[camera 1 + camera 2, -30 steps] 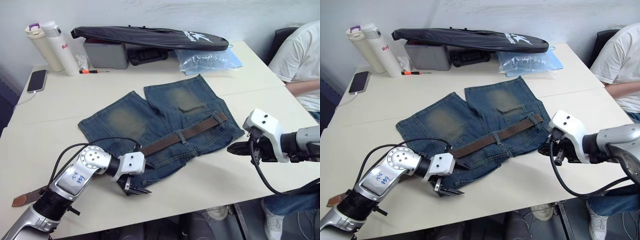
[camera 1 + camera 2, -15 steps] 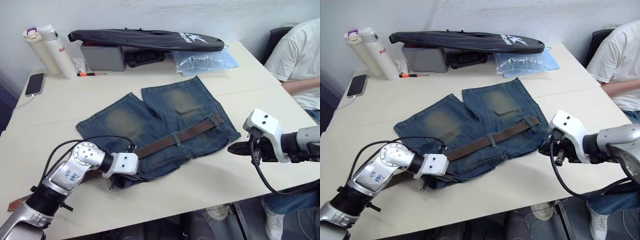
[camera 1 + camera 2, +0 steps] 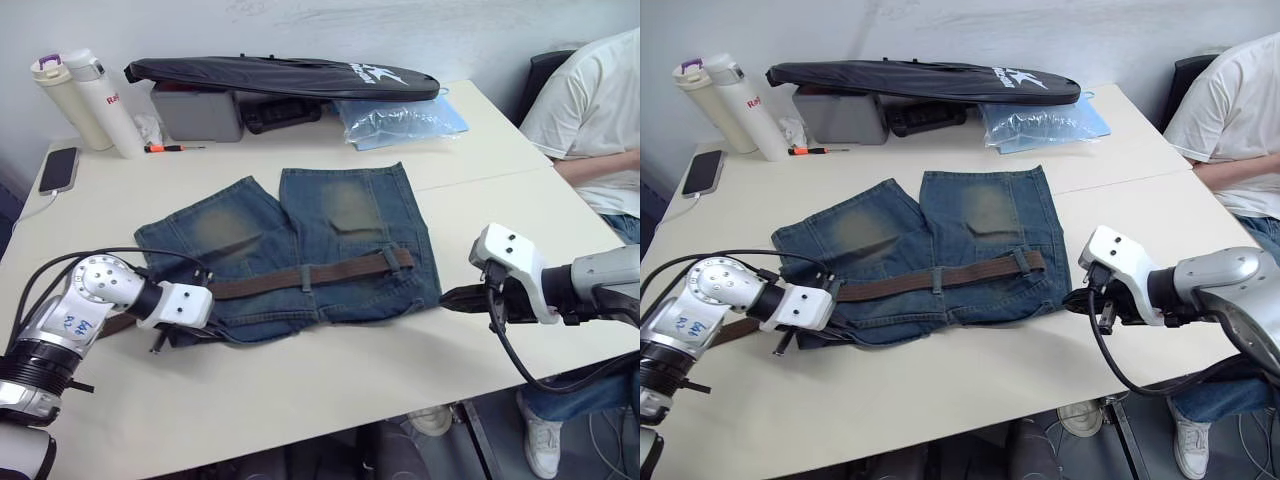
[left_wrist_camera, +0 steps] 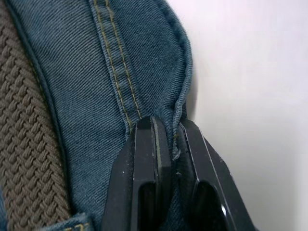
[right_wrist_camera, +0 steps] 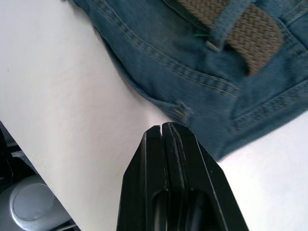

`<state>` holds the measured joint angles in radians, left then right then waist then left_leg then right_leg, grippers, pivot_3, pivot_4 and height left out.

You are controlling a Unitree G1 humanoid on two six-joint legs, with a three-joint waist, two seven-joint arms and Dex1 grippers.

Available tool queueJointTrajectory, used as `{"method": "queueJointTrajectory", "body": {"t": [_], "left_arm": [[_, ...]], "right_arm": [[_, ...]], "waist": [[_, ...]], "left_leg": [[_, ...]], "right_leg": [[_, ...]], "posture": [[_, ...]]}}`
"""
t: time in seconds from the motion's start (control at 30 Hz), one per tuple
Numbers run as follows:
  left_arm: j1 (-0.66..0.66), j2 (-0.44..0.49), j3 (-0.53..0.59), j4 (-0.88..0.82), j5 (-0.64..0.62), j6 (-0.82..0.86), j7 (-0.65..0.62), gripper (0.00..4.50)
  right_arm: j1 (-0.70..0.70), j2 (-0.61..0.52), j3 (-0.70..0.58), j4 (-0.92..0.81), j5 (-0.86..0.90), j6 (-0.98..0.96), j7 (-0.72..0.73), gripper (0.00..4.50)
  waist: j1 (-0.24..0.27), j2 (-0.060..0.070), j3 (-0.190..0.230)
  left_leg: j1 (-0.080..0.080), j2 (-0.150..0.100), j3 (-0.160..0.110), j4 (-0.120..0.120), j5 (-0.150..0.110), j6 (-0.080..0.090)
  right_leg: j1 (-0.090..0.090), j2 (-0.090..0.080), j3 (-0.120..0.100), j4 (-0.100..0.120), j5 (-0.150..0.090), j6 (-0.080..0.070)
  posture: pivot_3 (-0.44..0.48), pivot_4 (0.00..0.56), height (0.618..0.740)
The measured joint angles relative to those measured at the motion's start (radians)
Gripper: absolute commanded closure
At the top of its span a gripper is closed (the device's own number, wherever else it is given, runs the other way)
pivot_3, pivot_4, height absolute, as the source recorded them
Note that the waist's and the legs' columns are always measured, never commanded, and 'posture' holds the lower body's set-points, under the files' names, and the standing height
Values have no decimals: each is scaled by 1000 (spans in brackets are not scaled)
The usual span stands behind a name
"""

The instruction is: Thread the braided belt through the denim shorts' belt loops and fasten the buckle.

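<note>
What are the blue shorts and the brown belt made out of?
The denim shorts look like cotton denim: the left wrist view shows diagonal twill lines, yellow stitching and faded patches. The braided belt looks like woven cord or elastic, matte brown, with a criss-cross braid plain in the wrist views; which fibre, I cannot tell.

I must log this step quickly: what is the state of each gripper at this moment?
Left gripper: closed, pinching the edge of the denim shorts.
Right gripper: closed, holding nothing, over the table beside the shorts.
</note>
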<state>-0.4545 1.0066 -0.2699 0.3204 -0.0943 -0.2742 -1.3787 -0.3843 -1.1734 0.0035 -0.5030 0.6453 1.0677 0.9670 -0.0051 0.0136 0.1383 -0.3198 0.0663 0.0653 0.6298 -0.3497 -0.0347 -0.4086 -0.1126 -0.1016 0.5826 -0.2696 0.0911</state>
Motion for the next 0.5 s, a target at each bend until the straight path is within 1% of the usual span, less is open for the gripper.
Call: {"method": "queueJointTrajectory", "body": {"t": [0.13, 0.2, 0.23, 0.27, 0.33, 0.37, 0.43, 0.5], "left_arm": [[36, 35, 38, 4, 1, 3, 4, 4458], [65, 38, 68, -8, -4, 25, 14, 4458], [100, 40, 95, -36, -25, 71, 20, 3501], [131, 41, 111, -66, -50, 123, 21, 3151], [204, 49, 147, -138, -115, 244, 18, 2269], [233, 51, 166, -178, -150, 307, 16, 1817], [271, 55, 215, -245, -213, 416, 19, 855], [287, 60, 277, -295, -279, 521, 31, 0]], "right_arm": [[-38, 44, 49, 31, -10, -31, 10, 4500], [-47, 59, 74, 44, -16, -40, 15, 4500], [-62, 79, 83, 56, -17, -42, 18, 4500], [-75, 93, 90, 68, -18, -43, 22, 4182], [-100, 126, 95, 95, -18, -45, 24, 3500], [-114, 139, 98, 113, -18, -46, 24, 3065], [-127, 148, 103, 135, -20, -49, 34, 1993], [-141, 150, 108, 158, -23, -59, 52, 949]], "waist": [[-4, -1, 0], [-4, 0, 0], [-7, 0, 0], [-8, 0, 0], [-13, -1, 0], [-13, -1, 1], [-12, -2, 1], [-3, -3, 2]], "left_leg": [[0, 0, 0, 0, 0, 0], [0, 0, 0, 0, 0, 0], [0, 0, 0, -1, 0, 0], [0, 0, 1, -1, 0, 0], [0, 0, 1, -1, 0, 0], [-1, 0, 1, 0, 0, 0], [-1, 0, 0, 0, 0, 0], [-1, 0, 0, 0, 0, 0]], "right_leg": [[-1, 0, 0, 1, 0, 0], [-1, 0, 0, 1, 0, 0], [-1, 0, 0, 1, 0, 0], [-1, 0, 0, 3, 0, 0], [-1, 0, 0, 4, 0, 0], [-1, -1, 0, 4, 0, 0], [-1, -1, 0, 4, 0, 0], [-1, -1, 0, 3, 0, 0]], "posture": [[0, 150, 740], [0, 150, 740], [0, 150, 740], [0, 150, 740], [0, 150, 740], [0, 150, 740], [0, 150, 740], [0, 150, 740]]}}
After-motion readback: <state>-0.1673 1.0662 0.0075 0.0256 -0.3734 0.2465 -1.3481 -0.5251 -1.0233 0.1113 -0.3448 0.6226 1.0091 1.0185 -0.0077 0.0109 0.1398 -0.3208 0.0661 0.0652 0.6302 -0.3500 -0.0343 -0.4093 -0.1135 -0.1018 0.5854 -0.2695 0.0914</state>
